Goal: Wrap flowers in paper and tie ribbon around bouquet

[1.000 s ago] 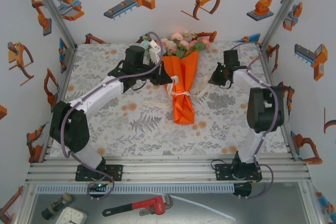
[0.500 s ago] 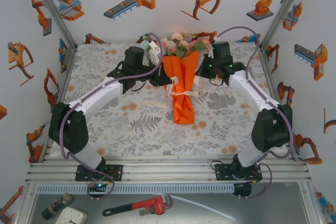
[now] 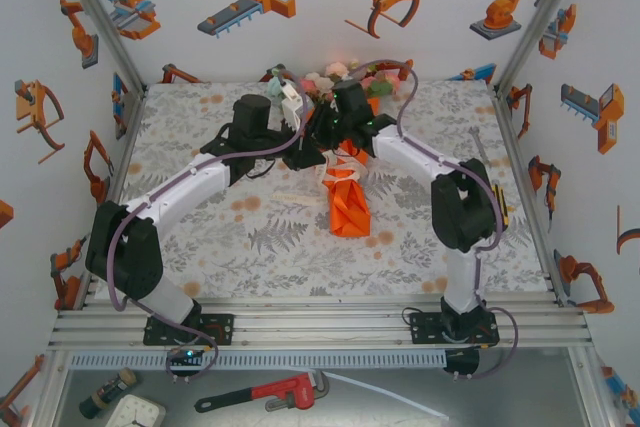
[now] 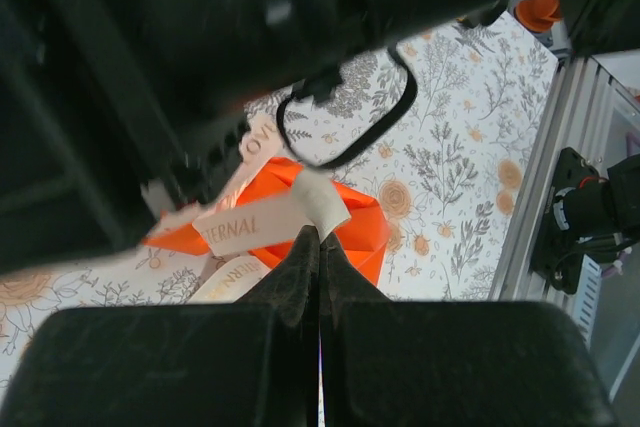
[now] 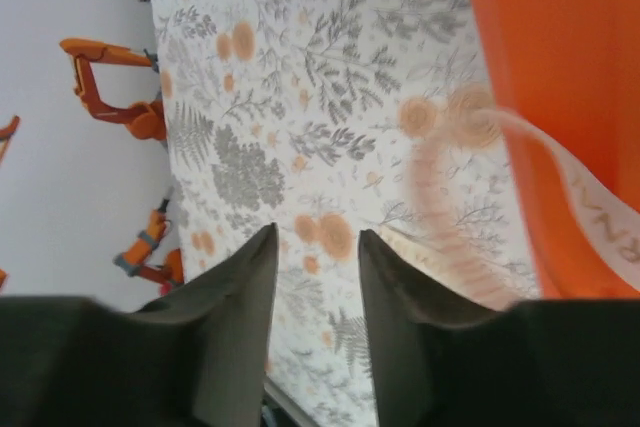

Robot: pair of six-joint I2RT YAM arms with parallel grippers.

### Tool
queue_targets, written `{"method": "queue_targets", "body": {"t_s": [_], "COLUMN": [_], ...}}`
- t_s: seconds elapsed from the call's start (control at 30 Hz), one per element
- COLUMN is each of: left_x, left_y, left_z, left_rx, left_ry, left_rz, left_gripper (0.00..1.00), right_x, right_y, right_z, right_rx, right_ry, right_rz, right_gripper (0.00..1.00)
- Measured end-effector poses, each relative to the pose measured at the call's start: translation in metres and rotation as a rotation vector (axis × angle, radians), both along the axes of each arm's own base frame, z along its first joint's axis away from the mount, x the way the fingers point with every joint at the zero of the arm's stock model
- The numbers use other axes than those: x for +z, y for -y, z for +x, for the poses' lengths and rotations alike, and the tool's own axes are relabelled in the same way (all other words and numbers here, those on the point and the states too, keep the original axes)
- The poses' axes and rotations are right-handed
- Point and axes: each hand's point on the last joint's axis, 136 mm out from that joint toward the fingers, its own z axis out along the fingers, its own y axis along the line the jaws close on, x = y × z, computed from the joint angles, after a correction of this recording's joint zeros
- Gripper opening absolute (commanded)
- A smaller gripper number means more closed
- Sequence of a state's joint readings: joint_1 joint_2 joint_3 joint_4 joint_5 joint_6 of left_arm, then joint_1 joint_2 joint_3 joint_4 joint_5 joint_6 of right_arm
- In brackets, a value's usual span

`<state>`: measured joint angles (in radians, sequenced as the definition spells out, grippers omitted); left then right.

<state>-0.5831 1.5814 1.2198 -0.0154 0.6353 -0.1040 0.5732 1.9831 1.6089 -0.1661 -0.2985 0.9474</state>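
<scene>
— Two questions. First, where is the bouquet?
— Mid-tabletop, lying flat. Its narrow end points toward the arm bases and the flowers toward the back wall. Both arms reach over its upper half.
— Second, the left pincer?
— Pressed together. Its tips sit right at a fold of the ribbon, cream with printed letters, lying across the orange paper. Whether ribbon is caught between them, I cannot tell.
— And the right pincer?
— Spread, with nothing between its fingers and the printed tabletop below. The paper's edge is near it on one side, and a ribbon tail curls off onto the tabletop.
</scene>
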Motion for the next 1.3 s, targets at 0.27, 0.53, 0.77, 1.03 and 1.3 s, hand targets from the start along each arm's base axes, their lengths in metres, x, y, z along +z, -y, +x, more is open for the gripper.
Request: {"method": "queue_targets", "body": {"t_s": [0.27,0.53,0.77,1.03,1.3], "left_x": [-0.001,0.0,-0.007,-0.006,-0.007], "left_y": [-0.003,-0.009,-0.006,-0.006,-0.024], "left_z": [0.008,0.029,0.035,0.034,0.059], "left_rx": [0.046,0.128,0.137,0.135,0.307], "left_ry": [0.008,0.014,-0.011,-0.019,-0.077], "left_rz": [0.015,0.029,0.035,0.03,0.039], "left_gripper": [0.0,0.0,0.0,0.0,0.52], "right_x": [0.056,0.081,0.057,0.057,0.066], "right_y": [0.082,0.131,0.08,0.057,0.055], "right_z": [0.022,-0.034,-0.07,-0.061,-0.061], "right_rx": [-0.101,0.142,0.492,0.594,0.596], "right_ry": [0.127,0.509,0.721,0.836,0.874], "right_rz": [0.019,-0.082,-0.034,0.006,0.031], "right_gripper": [0.54,0.49,0.68,0.03,0.0]}}
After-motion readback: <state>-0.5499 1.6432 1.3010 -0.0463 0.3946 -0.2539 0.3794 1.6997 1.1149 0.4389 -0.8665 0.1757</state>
